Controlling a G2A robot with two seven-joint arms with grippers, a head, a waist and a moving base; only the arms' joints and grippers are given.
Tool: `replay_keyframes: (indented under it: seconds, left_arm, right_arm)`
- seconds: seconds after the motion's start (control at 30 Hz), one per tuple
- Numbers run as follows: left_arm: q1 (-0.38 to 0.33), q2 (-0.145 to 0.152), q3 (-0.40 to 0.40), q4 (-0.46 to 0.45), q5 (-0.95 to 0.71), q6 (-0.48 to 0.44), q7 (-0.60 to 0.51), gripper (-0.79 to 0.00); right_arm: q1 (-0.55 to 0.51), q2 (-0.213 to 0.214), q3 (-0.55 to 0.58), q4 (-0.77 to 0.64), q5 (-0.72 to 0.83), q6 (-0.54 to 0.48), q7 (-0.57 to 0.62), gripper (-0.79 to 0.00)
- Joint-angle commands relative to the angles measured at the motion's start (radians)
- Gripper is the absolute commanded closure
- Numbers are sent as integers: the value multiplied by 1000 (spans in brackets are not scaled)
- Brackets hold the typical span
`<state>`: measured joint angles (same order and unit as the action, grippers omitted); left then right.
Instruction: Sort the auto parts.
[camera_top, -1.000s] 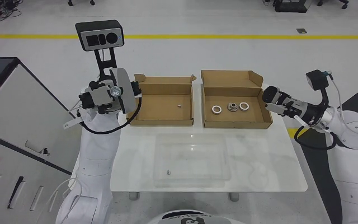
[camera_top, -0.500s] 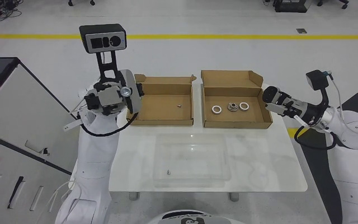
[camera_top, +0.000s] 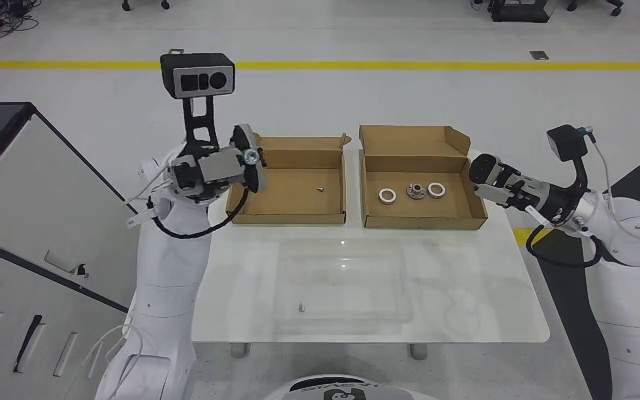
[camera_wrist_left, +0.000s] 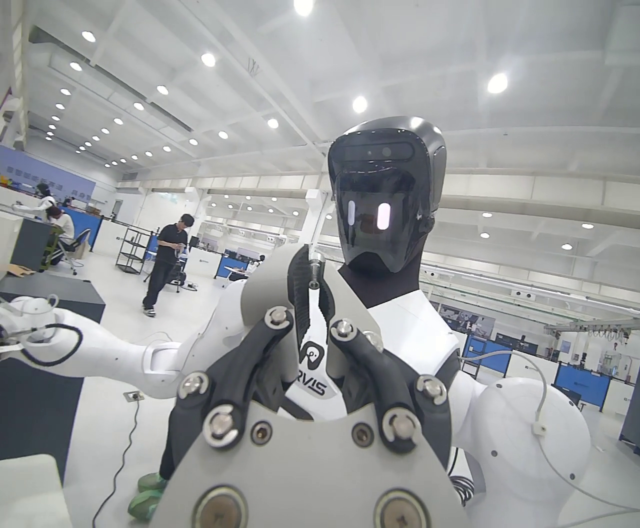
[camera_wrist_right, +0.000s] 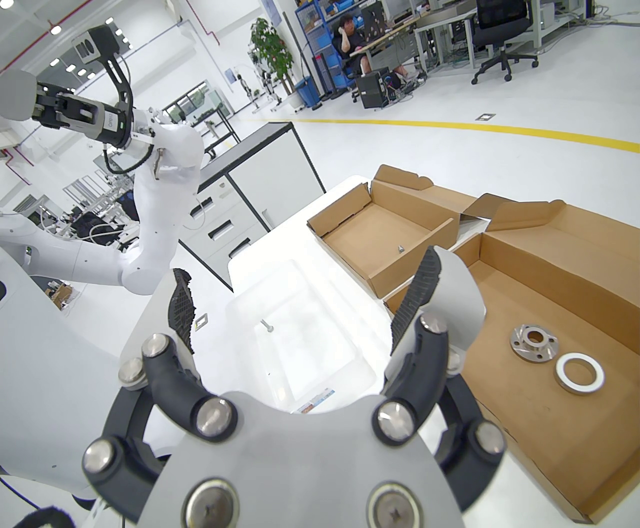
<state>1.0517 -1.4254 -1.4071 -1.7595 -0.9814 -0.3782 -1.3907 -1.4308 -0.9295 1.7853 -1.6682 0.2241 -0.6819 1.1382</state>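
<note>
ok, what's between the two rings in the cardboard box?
A metal flange, in line between one ring and the other ring on the floor of the box. The top view shows it.

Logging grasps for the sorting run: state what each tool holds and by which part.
The left tool pinches a small bolt by its threaded shank, head sticking clear. The right tool is open, holding nothing.

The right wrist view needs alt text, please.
The open right gripper looks over a white table: a cardboard box holding a flange and a ring, a second box holding a screw, a clear tray holding a bolt.
</note>
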Motion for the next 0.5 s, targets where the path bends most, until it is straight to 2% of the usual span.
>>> replay_keyframes:
  seconds: [0.0, 0.23, 0.47]
  left_arm:
    - [-4, 6, -10, 6, 58, 14, -6, 0]
    - [-28, 36, -53, 26, 322, 101, -47, 0]
    - [-46, 64, -43, 56, 550, 171, -98, 0]
  right_arm:
    - [0, 0, 0, 0, 0, 0, 0, -785]
    - [0, 0, 0, 0, 0, 0, 0, -785]
    - [0, 0, 0, 0, 0, 0, 0, -785]
